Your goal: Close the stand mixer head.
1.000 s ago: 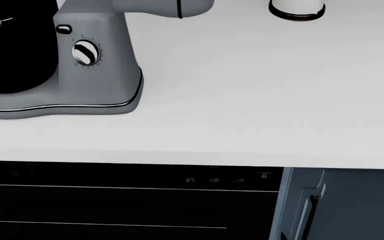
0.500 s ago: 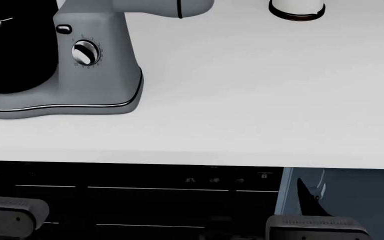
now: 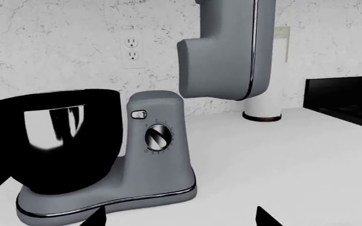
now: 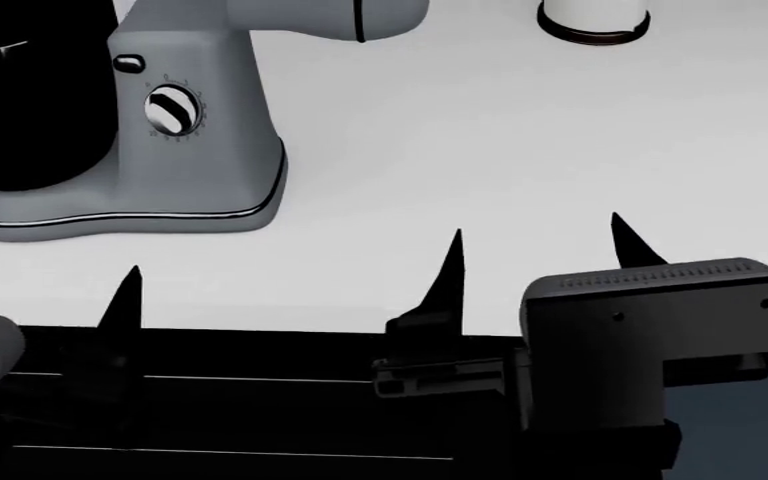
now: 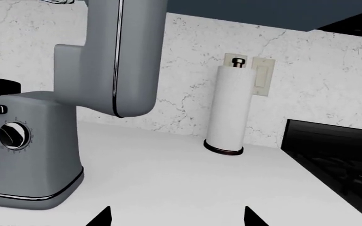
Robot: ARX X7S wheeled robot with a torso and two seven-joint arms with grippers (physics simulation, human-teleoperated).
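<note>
The grey stand mixer head (image 3: 231,47) is tilted up, standing almost upright above its column (image 3: 159,141); it also shows in the right wrist view (image 5: 115,56) and at the top edge of the head view (image 4: 317,15). The glossy black bowl (image 3: 55,136) sits on the mixer base. My left gripper (image 4: 44,285) is open and empty at the counter's front edge, in front of the mixer base. My right gripper (image 4: 538,255) is open and empty over the counter's front edge, right of the mixer.
A white paper towel roll (image 5: 228,110) stands at the back of the white counter (image 4: 518,150). A black cooktop (image 5: 338,155) lies at the right. Dark oven front (image 4: 224,400) is below the counter edge.
Both arms have risen from below the counter edge into the head view, with open grippers now reaching the counter's front edge. The mixer has not moved.
</note>
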